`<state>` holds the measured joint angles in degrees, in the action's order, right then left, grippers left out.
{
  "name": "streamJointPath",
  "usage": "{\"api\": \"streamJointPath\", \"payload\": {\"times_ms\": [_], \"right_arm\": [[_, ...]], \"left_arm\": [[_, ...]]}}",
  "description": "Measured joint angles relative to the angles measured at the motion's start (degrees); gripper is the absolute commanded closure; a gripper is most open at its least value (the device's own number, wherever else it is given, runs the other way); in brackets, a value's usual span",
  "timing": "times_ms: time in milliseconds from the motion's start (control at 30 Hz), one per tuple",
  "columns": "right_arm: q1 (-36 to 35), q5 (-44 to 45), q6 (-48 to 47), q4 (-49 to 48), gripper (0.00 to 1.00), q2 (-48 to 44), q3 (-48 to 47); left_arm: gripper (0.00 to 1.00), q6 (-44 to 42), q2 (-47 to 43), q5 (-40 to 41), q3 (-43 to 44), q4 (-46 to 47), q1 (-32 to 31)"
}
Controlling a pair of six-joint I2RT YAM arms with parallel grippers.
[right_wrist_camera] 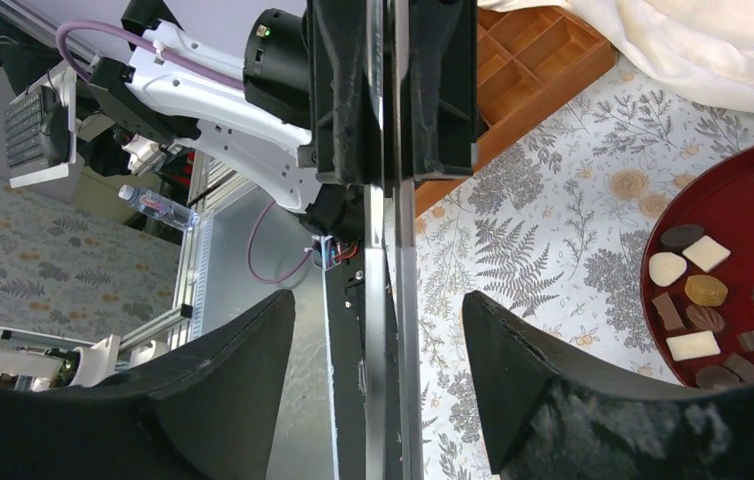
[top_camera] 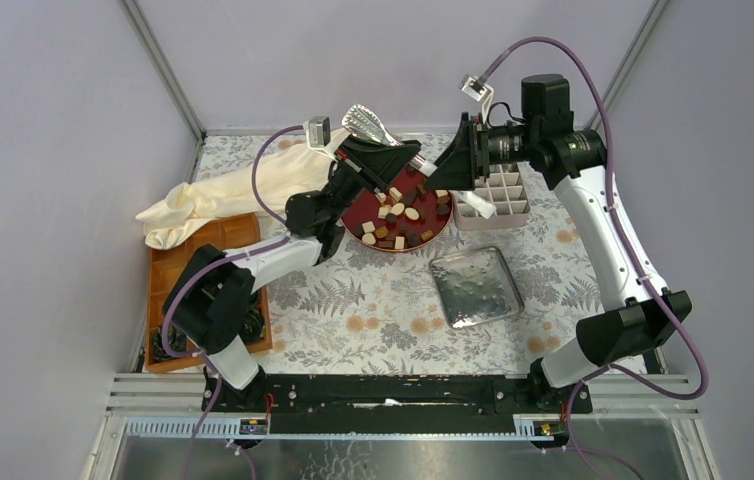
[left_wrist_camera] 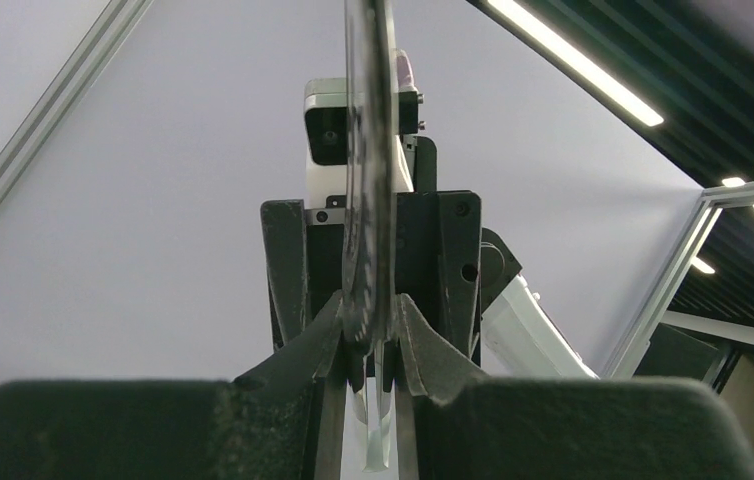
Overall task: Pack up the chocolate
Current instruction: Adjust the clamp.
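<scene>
The chocolate (top_camera: 400, 216) is a heap of dark, tan and cream pieces on a round red plate (top_camera: 357, 214), also seen at the right in the right wrist view (right_wrist_camera: 698, 290). Metal tongs (top_camera: 368, 123) are raised above the plate's far rim. My left gripper (top_camera: 396, 155) is shut on them, the perforated blades (left_wrist_camera: 371, 200) sticking out past its fingers. My right gripper (top_camera: 443, 168) faces it from the right. Its jaws (right_wrist_camera: 378, 320) stand open on either side of the tongs' two thin arms (right_wrist_camera: 390, 250), without touching them.
A white divided tray (top_camera: 498, 196) stands right of the plate. A silver foil lid (top_camera: 475, 287) lies nearer me. A wooden compartment box (top_camera: 175, 272) sits at the left edge, with a cream cloth (top_camera: 228, 190) behind it.
</scene>
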<state>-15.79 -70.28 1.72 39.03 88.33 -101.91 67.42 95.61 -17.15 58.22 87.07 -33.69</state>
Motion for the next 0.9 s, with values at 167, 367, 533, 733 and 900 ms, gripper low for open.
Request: {"api": "streamJointPath", "payload": {"times_ms": [167,367,533,733,900], "right_arm": [[-0.68,0.22,1.79,-2.36,0.42,0.02,0.02],[-1.25,0.31,2.97,-3.56,0.51,0.26,0.02],[-1.73,0.31,3.39,-3.82,0.57,0.83,0.31],[-1.97,0.39,3.69,-3.85,0.66,0.92,0.55],[-2.01,0.72,3.74,-3.85,0.77,0.98,0.55]], "left_arm": [[1.00,0.59,0.57,0.59,0.00,0.39,0.00],[1.00,1.03,0.87,1.05,0.00,0.42,-0.02],[1.00,1.27,0.87,1.14,0.00,0.44,-0.02],[1.00,1.57,0.87,1.16,0.00,0.76,-0.07],[1.00,2.10,0.87,1.14,0.00,1.31,-0.11]]}}
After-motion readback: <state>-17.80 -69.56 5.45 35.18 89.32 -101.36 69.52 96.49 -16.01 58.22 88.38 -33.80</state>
